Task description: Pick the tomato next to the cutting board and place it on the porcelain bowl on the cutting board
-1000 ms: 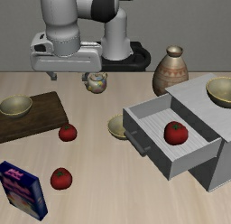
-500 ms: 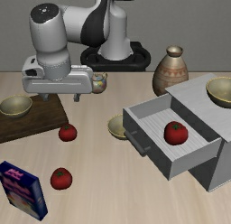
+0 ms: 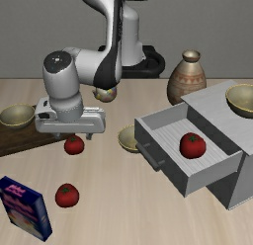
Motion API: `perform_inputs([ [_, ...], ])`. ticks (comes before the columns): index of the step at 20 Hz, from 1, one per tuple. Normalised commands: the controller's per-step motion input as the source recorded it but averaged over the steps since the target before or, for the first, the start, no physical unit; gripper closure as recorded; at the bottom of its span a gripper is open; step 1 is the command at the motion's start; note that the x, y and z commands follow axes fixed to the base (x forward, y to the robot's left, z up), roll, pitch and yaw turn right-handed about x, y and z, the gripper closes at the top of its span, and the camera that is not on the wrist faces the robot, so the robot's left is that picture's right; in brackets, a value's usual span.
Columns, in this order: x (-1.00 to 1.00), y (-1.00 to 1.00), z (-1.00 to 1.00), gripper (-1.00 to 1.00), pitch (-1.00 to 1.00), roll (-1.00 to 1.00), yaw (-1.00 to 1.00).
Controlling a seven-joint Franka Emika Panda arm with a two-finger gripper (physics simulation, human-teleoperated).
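A red tomato (image 3: pixel 74 146) lies on the table just off the right end of the dark wooden cutting board (image 3: pixel 18 140). A pale porcelain bowl (image 3: pixel 15 116) sits on the board's far left part. My gripper (image 3: pixel 73 136) hangs directly over this tomato, open, its fingertips (image 3: pixel 60 136) just above the fruit on either side. The grey hand covers the tomato's top edge. Nothing is held.
A second tomato (image 3: pixel 66 195) lies nearer the front, beside a blue box (image 3: pixel 25 207). A third tomato (image 3: pixel 192 144) rests in the open drawer (image 3: pixel 163 150) of a grey cabinet, which carries a bowl (image 3: pixel 240 99). A small bowl (image 3: pixel 128 140) and a vase (image 3: pixel 187 78) stand nearby.
The arm has swung down and toward the front, bringing the gripper from high above the board's far side to just over the tomato beside the board.
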Motion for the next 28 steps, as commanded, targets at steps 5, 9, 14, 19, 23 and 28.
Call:
perform_inputs([
  [5, 0.00, -0.20, -0.80, -1.00, 0.00, 0.00, 0.00],
  [9, -0.50, 0.00, -0.25, 1.00, 0.00, 0.00, 0.00],
  [14, 0.00, 0.00, 0.00, 1.00, 0.00, 0.00, 0.00],
  [19, 0.00, 0.00, 0.00, 1.00, 0.00, 0.00, 0.00],
  [23, 0.00, 0.00, 0.50, 1.00, 0.00, 0.00, 0.00],
  [28, 0.00, 0.00, 1.00, 1.00, 0.00, 0.00, 0.00],
])
